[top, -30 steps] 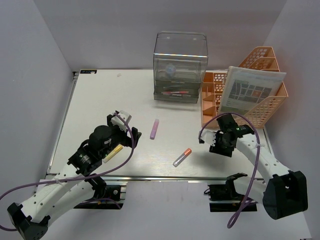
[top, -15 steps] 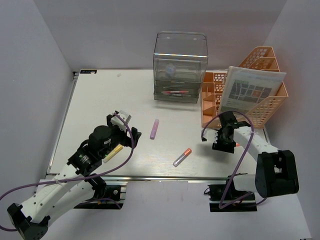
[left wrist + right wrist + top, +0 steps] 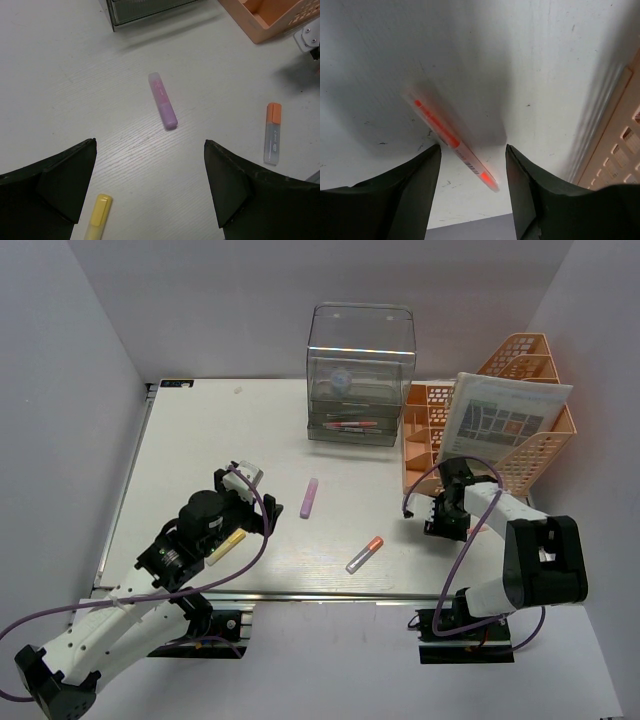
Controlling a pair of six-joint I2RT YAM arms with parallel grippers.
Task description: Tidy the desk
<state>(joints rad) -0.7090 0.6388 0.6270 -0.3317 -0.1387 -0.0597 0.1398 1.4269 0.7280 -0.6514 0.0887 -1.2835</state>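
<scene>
The white counter (image 3: 200,440) lies beneath both claws, with one clear drawer box (image 3: 360,375) and one orange rack (image 3: 425,425) at its far side. The right claw (image 3: 472,150) is spread wide and empty over one red pen (image 3: 451,140) that lies between its fingers, with the rack just beside it. Its elbow has folded in since a second ago. The left claw (image 3: 150,150), also wide and empty, has not moved. There are three highlighters: purple (image 3: 163,100) ahead of the left claw, orange-capped (image 3: 272,132) ahead and to the side, and yellow (image 3: 97,215) by one finger.
</scene>
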